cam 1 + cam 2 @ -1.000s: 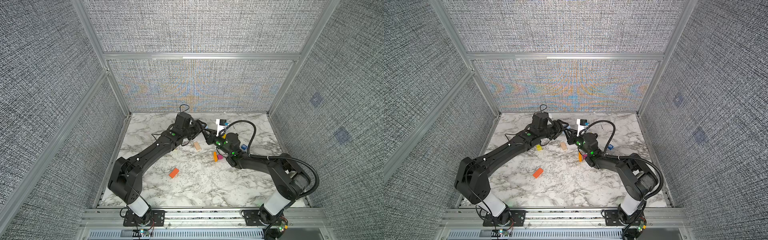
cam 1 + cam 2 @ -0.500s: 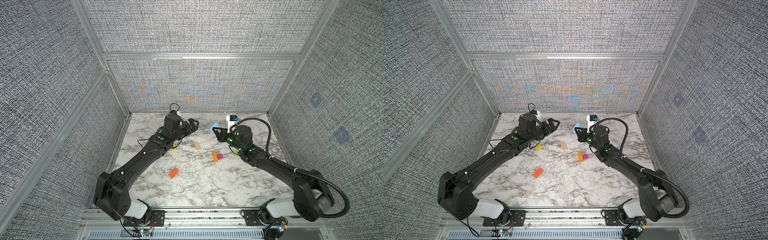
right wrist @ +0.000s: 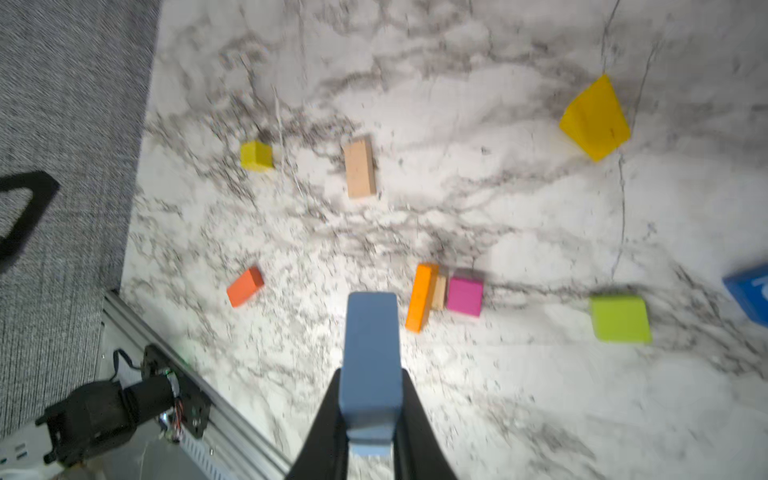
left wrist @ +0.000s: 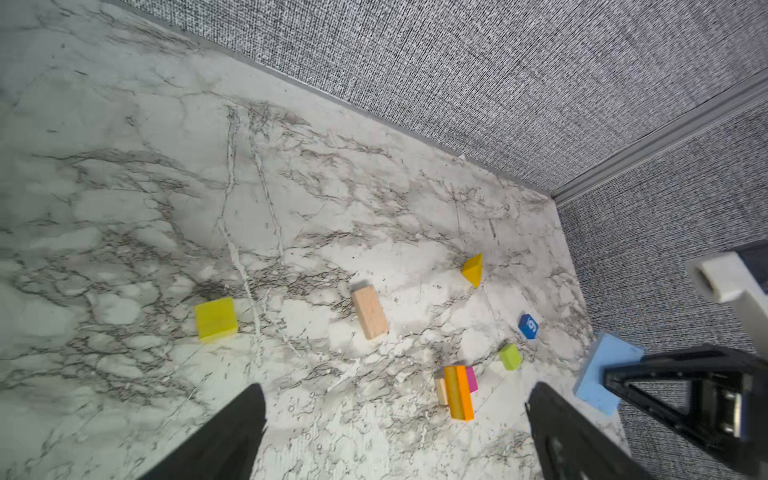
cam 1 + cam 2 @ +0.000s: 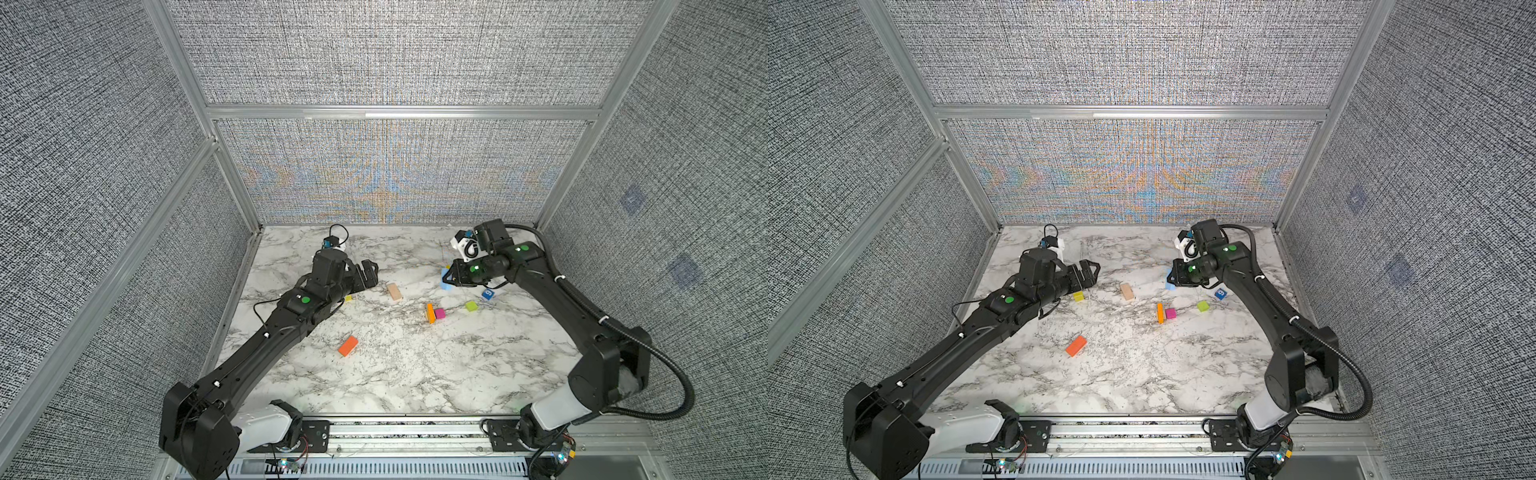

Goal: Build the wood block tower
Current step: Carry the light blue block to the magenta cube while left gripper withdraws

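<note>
Pinching a light blue block (image 5: 445, 282) between the drawn-in fingers (image 3: 322, 432) of the right gripper (image 5: 451, 277), raised off the marble tabletop (image 5: 395, 374), right of centre in the upper part of the tabletop in both top views. Holding the left gripper (image 5: 1090, 270) spread wide with nothing between its fingers (image 4: 232, 432), left of centre at about the same height in the frame, pointed toward the right gripper and well apart from it. Showing 9 more blocks, each resting on the marble. Just below the left gripper in a top view, a yellow cube (image 5: 1078, 296); to the right of that, near the middle, a bare wood bar (image 5: 1127, 291) lying flat. Lower in the frame, left of centre and well apart from the rest, a flat orange bar (image 5: 1076, 346). Right of centre, below the held block, a cluster of 3 side by side: an orange bar on edge (image 5: 1160, 312), a small bare wood piece (image 3: 439, 293) tucked in the middle and clear only in the wrist views, and a magenta cube (image 5: 1170, 313). Further right, a lime green cube (image 5: 1202, 306), and up and right of it a dark blue cube (image 5: 1221, 294) with a white numeral, 6 or 9, cannot tell which. Off on its own in the wrist views, a yellow wedge (image 3: 595, 117), mostly hidden in the top left view and hidden in the top right one.
</note>
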Controlling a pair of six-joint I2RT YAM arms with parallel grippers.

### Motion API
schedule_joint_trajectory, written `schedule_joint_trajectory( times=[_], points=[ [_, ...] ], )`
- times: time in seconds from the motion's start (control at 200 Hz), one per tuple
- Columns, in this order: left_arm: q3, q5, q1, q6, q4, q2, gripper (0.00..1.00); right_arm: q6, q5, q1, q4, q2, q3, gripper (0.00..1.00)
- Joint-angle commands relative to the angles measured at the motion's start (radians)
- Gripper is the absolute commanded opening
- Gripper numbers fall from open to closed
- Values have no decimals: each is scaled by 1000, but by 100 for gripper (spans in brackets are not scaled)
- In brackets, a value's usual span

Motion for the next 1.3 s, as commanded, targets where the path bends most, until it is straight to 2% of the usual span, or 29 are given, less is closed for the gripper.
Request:
schedule_joint_trajectory(
  times=[0.0, 0.175, 0.485, 0.81, 1.296],
  points=[
    [-53, -10, 1, 15, -6, -3, 99, -84, 37, 3, -257, 43, 75, 11],
    [-163, 4, 2, -13, 56, -14, 99, -111, 158, 23, -369, 116, 154, 11],
    [-206, -9, 2, -18, 51, 11, 99, -84, 257, 80, -347, 229, 173, 11],
    [-179, -67, 1, -36, -44, 37, 99, -74, 276, 115, -330, 363, 252, 11],
    [-211, -87, 2, -43, -39, 36, 99, -52, 287, 118, -316, 473, 293, 13]
  ],
)
